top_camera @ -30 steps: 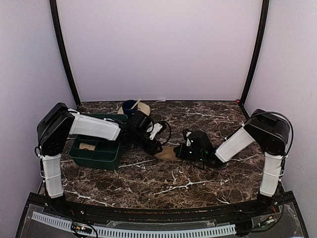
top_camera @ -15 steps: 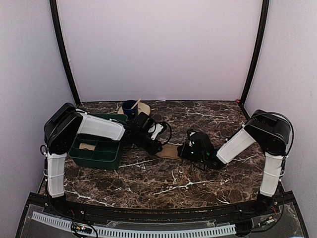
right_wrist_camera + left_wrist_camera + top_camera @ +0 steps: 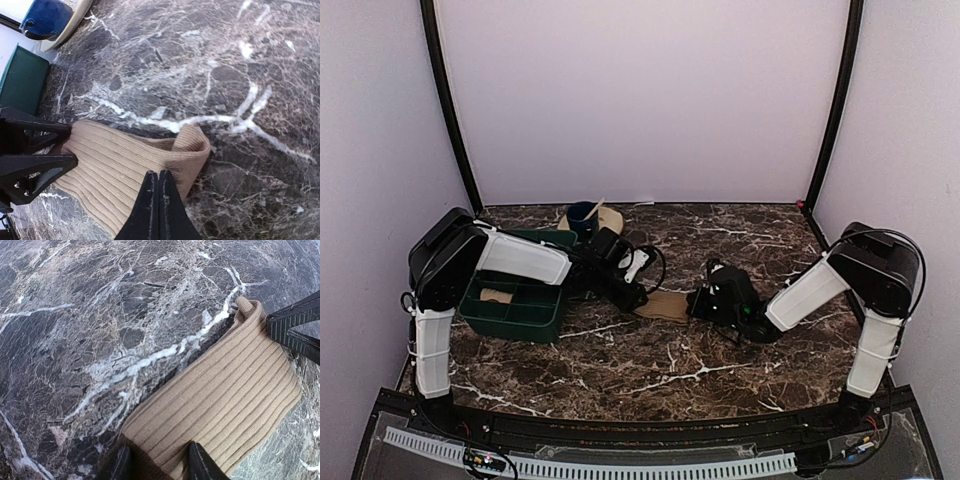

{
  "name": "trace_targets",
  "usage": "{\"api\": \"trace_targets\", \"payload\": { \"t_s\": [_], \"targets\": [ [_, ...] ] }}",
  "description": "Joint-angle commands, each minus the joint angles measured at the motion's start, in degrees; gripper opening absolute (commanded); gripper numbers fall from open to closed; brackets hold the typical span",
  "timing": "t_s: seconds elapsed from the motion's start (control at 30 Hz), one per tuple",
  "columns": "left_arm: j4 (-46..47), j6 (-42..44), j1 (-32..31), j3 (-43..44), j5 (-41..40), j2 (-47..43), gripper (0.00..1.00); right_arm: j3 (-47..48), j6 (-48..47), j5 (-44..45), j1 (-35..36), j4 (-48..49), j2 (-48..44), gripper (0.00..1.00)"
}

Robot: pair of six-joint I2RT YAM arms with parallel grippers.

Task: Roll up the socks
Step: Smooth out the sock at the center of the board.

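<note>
One tan ribbed sock (image 3: 665, 305) lies on the marble between my two grippers. My left gripper (image 3: 633, 293) is at its left end. In the left wrist view its fingers (image 3: 199, 465) stand a little apart, with the sock's (image 3: 225, 390) dark end lying between them. My right gripper (image 3: 702, 303) is at the right end. In the right wrist view it (image 3: 155, 175) is shut, tips on the sock (image 3: 110, 165), whose right end is folded over into a raised loop. A second tan roll (image 3: 497, 295) lies in the green bin.
A green divided bin (image 3: 515, 318) stands at the left under my left arm. A beige saucer (image 3: 610, 216) with a blue cup (image 3: 582, 213) stands behind the sock near the back wall. Dark marble table, walls on three sides.
My right gripper has shifted slightly right with the sock's right end. My left arm's elbow moved in a little and its gripper stayed on the left end.
</note>
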Motion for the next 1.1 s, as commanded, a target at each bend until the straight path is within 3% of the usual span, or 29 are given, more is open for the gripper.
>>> {"api": "trace_targets", "payload": {
  "t_s": [0.0,0.73,1.07],
  "targets": [
    [-2.3,0.2,0.6,-1.5,1.8,0.6,0.41,0.5,-3.1,-0.4,0.8,5.3,-1.5,0.00],
    [-5.4,0.7,1.1,1.0,8.1,1.9,0.37,9.6,-1.5,-8.9,4.4,12.9,12.8,0.00],
    [-6.3,0.8,1.5,1.1,7.1,2.6,0.35,5.2,2.6,-1.2,4.3,8.4,11.1,0.00]
  ]
}}
